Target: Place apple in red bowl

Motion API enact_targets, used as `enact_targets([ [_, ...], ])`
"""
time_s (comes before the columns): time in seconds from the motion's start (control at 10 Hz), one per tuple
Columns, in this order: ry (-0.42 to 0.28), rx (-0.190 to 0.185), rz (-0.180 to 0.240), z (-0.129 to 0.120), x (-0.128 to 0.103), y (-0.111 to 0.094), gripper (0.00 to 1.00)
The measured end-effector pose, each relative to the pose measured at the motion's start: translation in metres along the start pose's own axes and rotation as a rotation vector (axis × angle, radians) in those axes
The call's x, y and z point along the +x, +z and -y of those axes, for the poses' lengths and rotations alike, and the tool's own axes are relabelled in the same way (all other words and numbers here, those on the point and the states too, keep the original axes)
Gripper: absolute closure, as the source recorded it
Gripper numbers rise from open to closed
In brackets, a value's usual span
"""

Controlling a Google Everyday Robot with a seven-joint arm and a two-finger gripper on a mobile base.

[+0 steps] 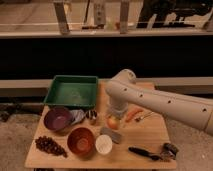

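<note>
**Clerk A:** Front row of the bench (147,136), left to right?

**Clerk B:** Grapes (49,146) at the left front corner. Next the red bowl (81,141), mouth up. A white cup (103,144) sits just beside its right rim. A black brush (141,152) lies near the right front edge.

**Clerk A:** Next row: the apple?

**Clerk B:** The apple (113,123) is behind and right of the red bowl, near it but apart. The end effector (114,117) stands directly over the apple, fingers pressed together, well clear of its top. A grey pad (110,134) lies between the apple and the cup. Bare wood lies to the right, toward the brush.

**Clerk A:** Further back?

**Clerk B:** A purple bowl (56,119) sits behind the red one. A carrot (133,114) lies just right of the apple. A green tray (72,94) fills the far left. The white arm (160,102) crosses in from the right.
</note>
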Motion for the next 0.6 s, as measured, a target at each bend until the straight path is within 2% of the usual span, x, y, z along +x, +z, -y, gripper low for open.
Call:
enact_targets([
  [0.6,-0.115,0.011,0.002,0.038,-0.064,0.01,1.0],
])
